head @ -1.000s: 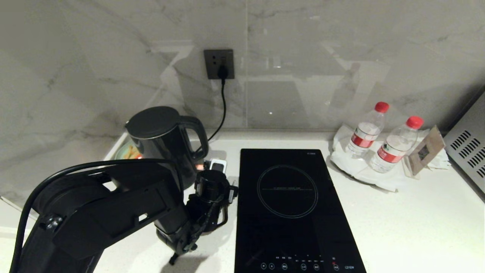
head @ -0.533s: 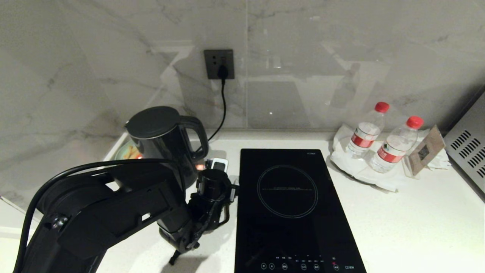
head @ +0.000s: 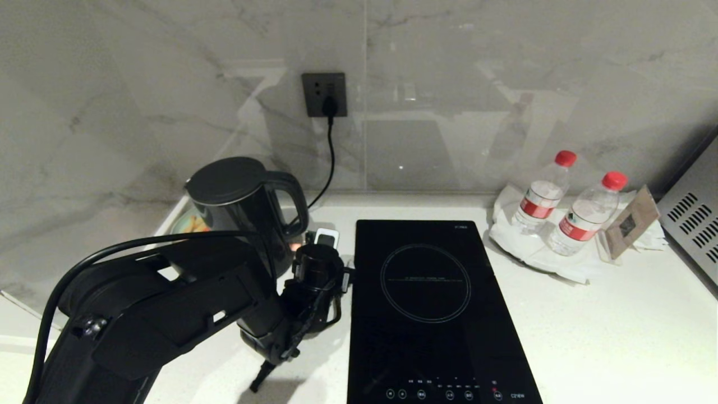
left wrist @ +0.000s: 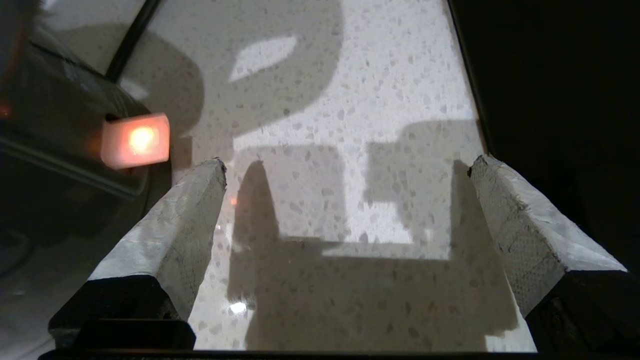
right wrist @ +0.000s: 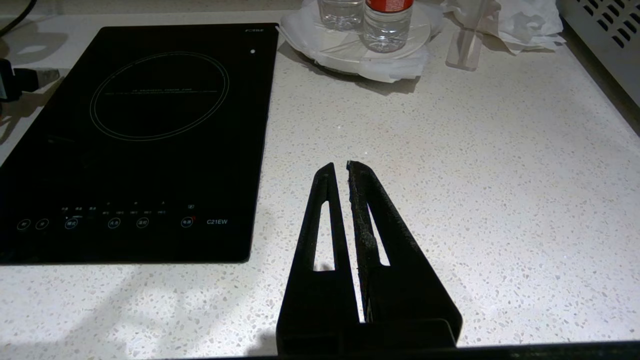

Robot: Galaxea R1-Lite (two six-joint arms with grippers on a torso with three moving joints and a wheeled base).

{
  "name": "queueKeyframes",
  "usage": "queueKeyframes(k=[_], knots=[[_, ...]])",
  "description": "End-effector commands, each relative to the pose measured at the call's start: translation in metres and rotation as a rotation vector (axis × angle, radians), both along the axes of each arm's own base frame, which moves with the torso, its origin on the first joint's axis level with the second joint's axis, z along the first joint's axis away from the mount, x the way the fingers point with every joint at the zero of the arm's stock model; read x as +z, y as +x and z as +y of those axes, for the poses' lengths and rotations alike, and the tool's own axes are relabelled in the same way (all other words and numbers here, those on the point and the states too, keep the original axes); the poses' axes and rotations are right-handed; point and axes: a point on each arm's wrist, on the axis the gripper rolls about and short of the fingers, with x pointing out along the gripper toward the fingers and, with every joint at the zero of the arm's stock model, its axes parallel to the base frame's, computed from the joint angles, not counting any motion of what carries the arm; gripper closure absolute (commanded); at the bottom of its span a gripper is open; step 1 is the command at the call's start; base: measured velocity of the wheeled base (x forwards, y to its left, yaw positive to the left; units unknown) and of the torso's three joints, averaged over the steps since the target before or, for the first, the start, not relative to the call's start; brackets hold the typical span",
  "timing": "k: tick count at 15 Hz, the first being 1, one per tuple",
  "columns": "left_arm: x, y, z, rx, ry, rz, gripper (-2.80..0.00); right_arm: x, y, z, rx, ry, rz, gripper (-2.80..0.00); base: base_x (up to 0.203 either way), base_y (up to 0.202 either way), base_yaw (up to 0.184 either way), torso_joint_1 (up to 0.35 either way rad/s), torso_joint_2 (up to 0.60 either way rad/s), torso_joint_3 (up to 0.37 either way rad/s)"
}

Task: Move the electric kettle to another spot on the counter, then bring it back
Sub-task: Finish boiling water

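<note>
The electric kettle, glossy black with a loop handle, stands at the back left of the white speckled counter. My left gripper hovers low just right of the kettle's foot, between it and the hob. In the left wrist view the left gripper is open with only bare counter between its white pads; the kettle's dark body and its glowing orange switch lie beside one finger. My right gripper hangs shut and empty over the counter.
A black induction hob fills the middle. Two water bottles stand on a white plate at the back right, next to a card stand and a metal appliance. A cord runs from the wall socket down behind the kettle.
My left gripper has crept a little farther toward the back wall alongside the kettle, jaws still open. The kettle and the right arm have not moved.
</note>
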Motion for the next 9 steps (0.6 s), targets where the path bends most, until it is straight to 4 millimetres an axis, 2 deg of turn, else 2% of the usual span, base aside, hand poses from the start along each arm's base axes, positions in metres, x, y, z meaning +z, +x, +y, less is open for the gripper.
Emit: queueKeyframes(k=[1,9], knots=[[0.0,0.002,0.0,0.005,-0.004,-0.007,-2.8,0.0,0.0,0.0,0.001,0.0,0.0,0.0,0.0,0.0,0.0,0.0,0.0,0.0],[-0.006,0.012,0.014,0.046,0.003,0.005,-2.8,0.0,0.0,0.0,0.001,0.0,0.0,0.0,0.0,0.0,0.0,0.0,0.0,0.0]])
